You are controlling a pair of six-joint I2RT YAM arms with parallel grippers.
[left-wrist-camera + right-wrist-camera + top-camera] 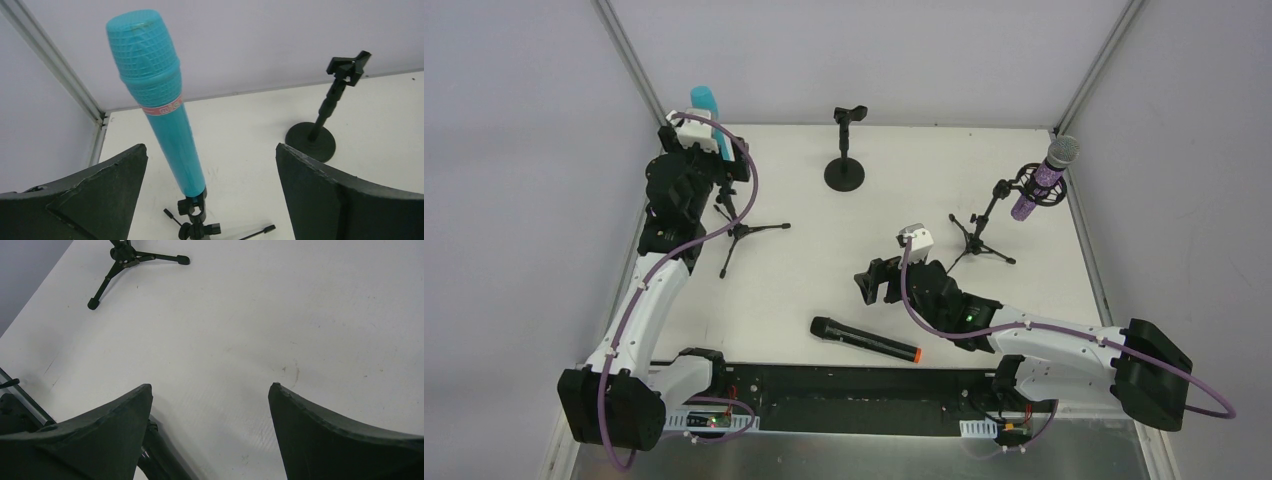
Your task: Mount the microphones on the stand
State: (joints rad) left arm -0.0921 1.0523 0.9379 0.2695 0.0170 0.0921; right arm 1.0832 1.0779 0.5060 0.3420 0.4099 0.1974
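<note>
The turquoise microphone [707, 108] stands tilted in the clip of the left tripod stand [742, 232]. In the left wrist view the microphone [162, 107] sits in the clip [198, 206], between my wide-open fingers and touching neither. My left gripper [704, 160] [210, 148] is open and empty. The purple microphone [1048, 176] sits in the right tripod stand [977, 236]. The black microphone with the orange ring [865, 340] lies on the table. My right gripper [876, 283] [210, 387] hovers open just behind its head. A dark shaft [162, 452], probably that microphone, shows beside my left finger.
A round-base stand [845, 168] with an empty clip stands at the back centre; it also shows in the left wrist view [314, 136]. The left tripod's legs [128, 259] reach into the right wrist view. Walls and frame posts close the table's back and sides.
</note>
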